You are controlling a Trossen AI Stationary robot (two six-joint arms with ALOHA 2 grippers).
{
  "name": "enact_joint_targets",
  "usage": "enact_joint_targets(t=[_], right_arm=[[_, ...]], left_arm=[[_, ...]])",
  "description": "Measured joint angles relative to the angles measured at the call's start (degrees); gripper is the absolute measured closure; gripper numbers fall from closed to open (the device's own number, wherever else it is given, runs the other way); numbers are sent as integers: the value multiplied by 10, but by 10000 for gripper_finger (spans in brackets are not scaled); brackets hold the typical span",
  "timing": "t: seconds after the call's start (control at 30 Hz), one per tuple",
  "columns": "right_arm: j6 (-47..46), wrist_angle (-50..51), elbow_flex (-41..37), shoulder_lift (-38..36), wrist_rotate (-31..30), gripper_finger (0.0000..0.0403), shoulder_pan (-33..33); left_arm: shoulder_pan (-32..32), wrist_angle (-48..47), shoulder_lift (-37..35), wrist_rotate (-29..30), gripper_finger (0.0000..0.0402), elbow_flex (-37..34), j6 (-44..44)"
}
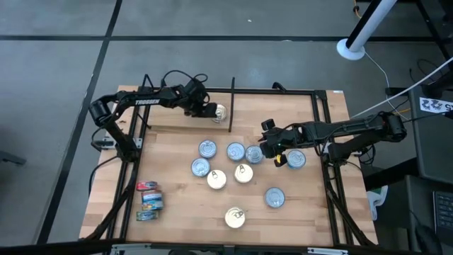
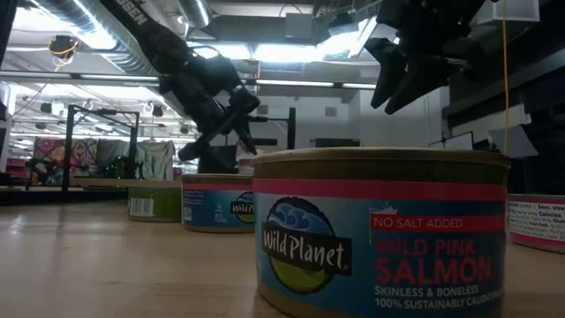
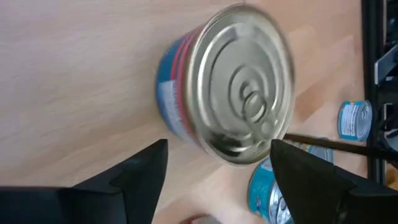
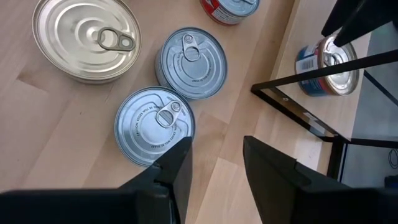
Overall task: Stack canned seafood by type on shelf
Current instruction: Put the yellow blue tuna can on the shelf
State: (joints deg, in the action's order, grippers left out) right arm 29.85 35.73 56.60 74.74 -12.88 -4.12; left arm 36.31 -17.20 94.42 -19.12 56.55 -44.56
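just ahead of the open left claw [image 3: 214, 171] sits a gold-topped tin [image 3: 233, 87].

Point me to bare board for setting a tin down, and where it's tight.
Free: the table's near strip between the red-label tins and the lone gold-top tin; also the far band right of the divider bar. Crowded: the mid-board cluster by the right gripper.
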Motion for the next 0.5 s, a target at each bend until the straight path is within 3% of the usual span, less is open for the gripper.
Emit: enact_joint_targets(t=[0.1,0.23,0.37,0.5], right_arm=[[0,0,0,0,0,259,0],[0,2,0,0,0,258,0],[0,2,0,0,0,259,0],[-16,4,0,0,0,258,0]], left_arm=[[9,-16,0,-9,122,0,0],[26,-23,-1,-66,122,0,2],[35,-23,-6,-135,121,0,39],[26,-23,-7,-165,121,0,92]])
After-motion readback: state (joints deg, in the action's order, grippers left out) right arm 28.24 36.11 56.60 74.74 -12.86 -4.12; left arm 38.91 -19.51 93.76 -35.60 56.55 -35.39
